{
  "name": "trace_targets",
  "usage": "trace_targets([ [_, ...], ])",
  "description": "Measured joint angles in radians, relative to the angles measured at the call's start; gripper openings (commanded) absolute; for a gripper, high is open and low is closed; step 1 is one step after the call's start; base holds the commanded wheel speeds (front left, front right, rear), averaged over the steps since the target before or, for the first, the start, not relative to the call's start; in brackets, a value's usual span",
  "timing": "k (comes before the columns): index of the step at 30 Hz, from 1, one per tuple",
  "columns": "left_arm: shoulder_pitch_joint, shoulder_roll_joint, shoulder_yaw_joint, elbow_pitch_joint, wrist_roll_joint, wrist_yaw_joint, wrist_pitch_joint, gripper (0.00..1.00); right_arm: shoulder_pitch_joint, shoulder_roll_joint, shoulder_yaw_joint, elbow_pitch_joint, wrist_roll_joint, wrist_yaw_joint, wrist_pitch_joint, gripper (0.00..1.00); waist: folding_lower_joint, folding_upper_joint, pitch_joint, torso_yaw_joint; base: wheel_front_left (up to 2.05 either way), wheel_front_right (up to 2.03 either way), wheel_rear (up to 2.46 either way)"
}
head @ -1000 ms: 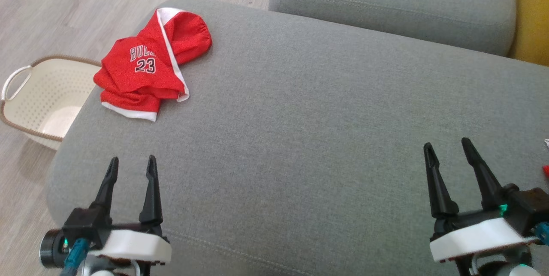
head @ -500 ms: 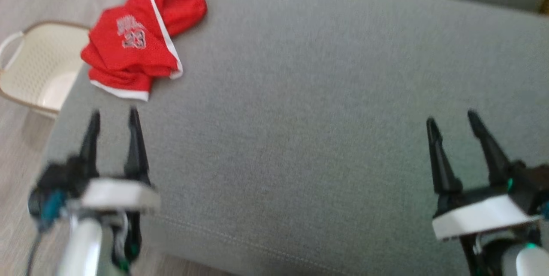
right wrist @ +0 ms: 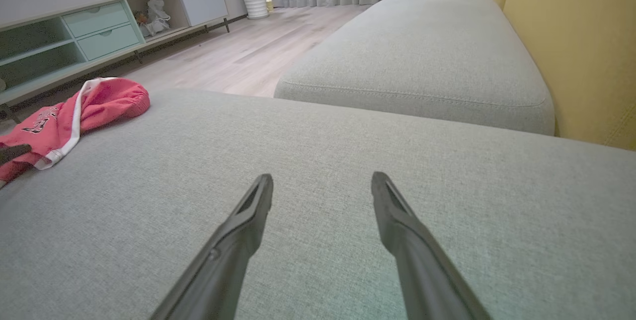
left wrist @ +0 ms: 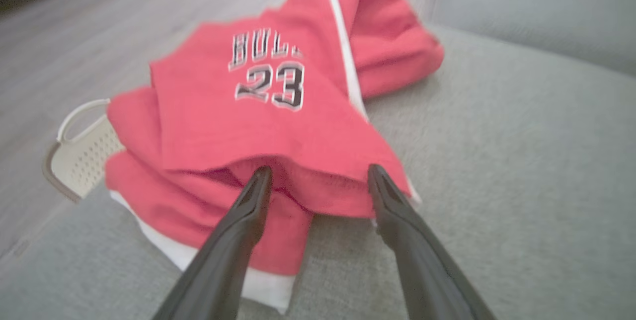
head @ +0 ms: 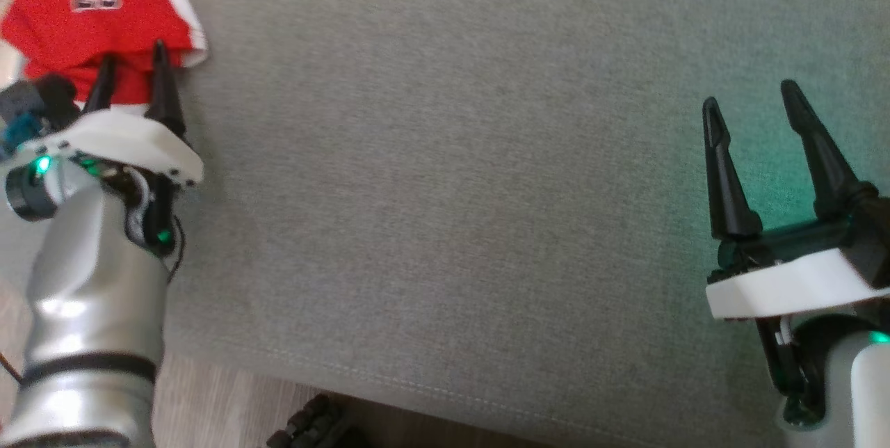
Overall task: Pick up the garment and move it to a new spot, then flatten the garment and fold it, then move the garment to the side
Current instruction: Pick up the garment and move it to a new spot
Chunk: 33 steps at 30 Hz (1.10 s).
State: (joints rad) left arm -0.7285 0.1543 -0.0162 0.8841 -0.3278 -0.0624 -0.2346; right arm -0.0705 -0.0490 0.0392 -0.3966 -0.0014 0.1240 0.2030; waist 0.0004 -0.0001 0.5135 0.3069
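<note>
A crumpled red garment [head: 76,10] with white trim and the number 23 lies at the grey sofa cushion's far left edge; it also appears close up as the garment [left wrist: 258,111] in the left wrist view and far left as the garment [right wrist: 64,116] in the right wrist view. My left gripper [head: 134,58] is open, its fingertips at the garment's near red hem, one on each side of a fold [left wrist: 318,191], with nothing clamped. My right gripper [head: 751,97] is open over bare cushion at the right, far from the garment.
The grey cushion [head: 445,190] spreads wide between the grippers. A cream perforated basket [left wrist: 79,151] sits on the floor just beyond the garment. A second cushion [right wrist: 422,56] and a yellow sofa backrest lie beyond, with a low cabinet [right wrist: 99,32] across the wooden floor.
The head camera has tilted down and shifted, so the garment now sits at the top left corner. My left gripper has reached forward to the garment's near hem. The right gripper stays open.
</note>
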Motion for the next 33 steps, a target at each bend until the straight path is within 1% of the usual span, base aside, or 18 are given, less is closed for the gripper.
trace_targets([
  [4,-0.096,0.013,0.002,0.155,-0.011,-0.009,0.021,1.0,-0.013,0.0,0.003,0.004,0.0,0.0,0.0,1.0,-0.0002,0.0,0.033,-0.027,0.0,0.0,0.0],
  [6,-0.133,0.026,0.003,0.199,-0.013,-0.015,0.02,0.0,-0.018,-0.001,0.003,0.012,0.0,0.0,-0.002,1.0,-0.0003,0.0,0.04,-0.038,0.0,0.0,0.0],
  [9,-0.161,0.045,0.002,0.23,-0.01,-0.016,-0.001,0.0,-0.025,-0.001,-0.002,0.028,0.005,0.0,-0.017,1.0,-0.0002,0.0,0.034,-0.049,0.0,0.0,0.0],
  [12,-0.156,0.059,0.004,0.201,0.005,-0.006,-0.014,0.0,-0.024,0.0,-0.016,0.046,0.019,0.0,-0.038,1.0,-0.0004,0.0,0.013,-0.055,0.0,0.0,0.0],
  [16,-0.103,0.076,0.051,-0.033,0.037,0.033,-0.015,0.0,-0.024,0.0,-0.033,0.074,0.037,0.0,-0.066,1.0,-0.0005,0.0,-0.031,-0.062,0.0,0.0,0.0],
  [20,0.024,0.08,0.092,-0.25,0.076,0.05,-0.015,0.0,-0.018,0.0,-0.056,0.104,0.071,0.0,-0.098,1.0,-0.0004,0.0,-0.09,-0.072,0.0,0.0,0.0],
  [21,0.024,0.08,0.092,-0.25,0.076,0.05,-0.015,0.0,-0.018,0.0,-0.056,0.104,0.071,0.0,-0.098,1.0,-0.0004,0.0,-0.09,-0.072,0.0,0.0,0.0],
  [28,0.303,0.052,0.117,-0.595,0.125,0.077,-0.015,0.0,0.036,0.001,-0.078,0.15,0.114,0.0,-0.136,1.0,-0.0005,0.0001,-0.216,-0.1,0.0,0.0,0.0],
  [33,0.504,0.038,0.122,-0.788,0.133,0.1,-0.01,0.0,0.09,0.002,-0.071,0.17,0.131,0.0,-0.148,1.0,-0.0005,0.0001,-0.303,-0.136,0.0,0.0,0.0],
])
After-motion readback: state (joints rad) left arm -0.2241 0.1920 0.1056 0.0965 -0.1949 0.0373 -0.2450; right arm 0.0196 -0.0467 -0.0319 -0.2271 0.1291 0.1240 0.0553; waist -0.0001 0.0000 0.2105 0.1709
